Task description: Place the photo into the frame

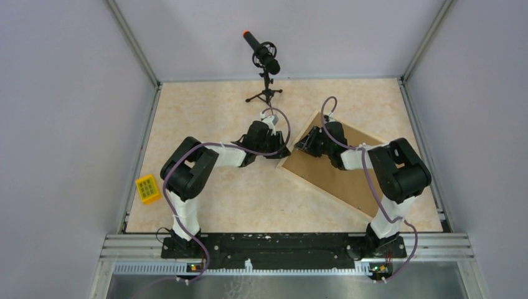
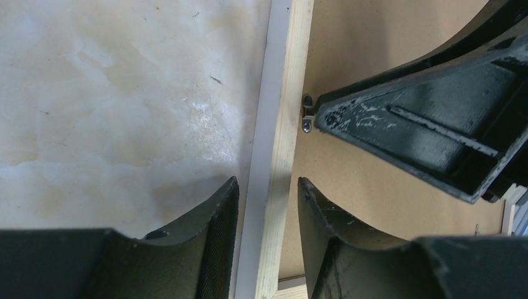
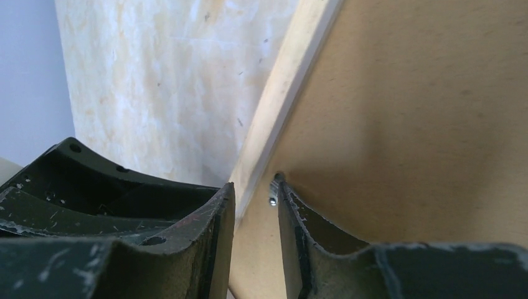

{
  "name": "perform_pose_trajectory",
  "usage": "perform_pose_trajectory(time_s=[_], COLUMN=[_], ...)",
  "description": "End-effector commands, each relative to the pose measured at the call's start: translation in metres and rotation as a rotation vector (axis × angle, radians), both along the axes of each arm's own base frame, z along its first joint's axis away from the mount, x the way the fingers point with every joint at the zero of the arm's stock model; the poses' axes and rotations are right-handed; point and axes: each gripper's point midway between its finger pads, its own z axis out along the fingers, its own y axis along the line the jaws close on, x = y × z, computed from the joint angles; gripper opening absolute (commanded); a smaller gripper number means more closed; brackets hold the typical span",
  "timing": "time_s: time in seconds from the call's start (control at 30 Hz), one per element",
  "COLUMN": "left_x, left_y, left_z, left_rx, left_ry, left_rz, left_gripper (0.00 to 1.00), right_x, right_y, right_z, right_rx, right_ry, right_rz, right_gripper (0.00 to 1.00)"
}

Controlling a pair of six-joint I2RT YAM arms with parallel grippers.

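Observation:
The frame (image 1: 339, 177) lies face down at the right of the table, its brown back up, edged by a narrow pale wood border (image 2: 289, 93). Both grippers meet at its near-left edge. My left gripper (image 2: 268, 184) straddles the border, one finger outside on the table side and one over the brown back, with a gap still showing. My right gripper (image 3: 255, 187) is over the brown back just inside the same border (image 3: 280, 93), with narrow jaws, its inner finger beside a small metal clip (image 3: 273, 200). From above, the left gripper (image 1: 283, 151) and right gripper (image 1: 301, 146) sit close together. The photo is out of view.
A microphone on a small tripod (image 1: 264, 62) stands at the back centre. A yellow gridded block (image 1: 148, 188) lies by the left wall. Grey walls close in the table on three sides. The right gripper's finger (image 2: 423, 131) crowds the left wrist view.

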Motion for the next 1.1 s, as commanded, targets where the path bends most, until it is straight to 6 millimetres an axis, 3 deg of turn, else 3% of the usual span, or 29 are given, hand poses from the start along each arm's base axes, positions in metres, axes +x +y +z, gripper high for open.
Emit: perform_pose_trajectory(time_s=[0.0, 0.23, 0.47, 0.83, 1.07], left_x=[-0.001, -0.001, -0.001, -0.001, 0.000], left_y=[0.001, 0.001, 0.000, 0.000, 0.002], left_z=[-0.005, -0.008, -0.010, -0.012, -0.011], left_rx=[-0.007, -0.004, -0.007, -0.002, 0.004], left_ry=[0.005, 0.012, 0.019, 0.017, 0.012], left_rz=[-0.001, 0.000, -0.003, -0.002, 0.002], left_gripper=[0.45, 0.44, 0.42, 0.41, 0.41], right_x=[0.005, 0.000, 0.000, 0.001, -0.003], right_y=[0.013, 0.017, 0.032, 0.035, 0.043], right_z=[-0.005, -0.001, -0.016, -0.006, 0.015], right_rx=[-0.023, 0.004, 0.055, 0.057, 0.188], right_ry=[-0.012, -0.011, 0.026, -0.008, -0.016], right_rz=[0.010, 0.013, 0.071, 0.100, 0.140], right_gripper=[0.32, 0.31, 0.31, 0.31, 0.40])
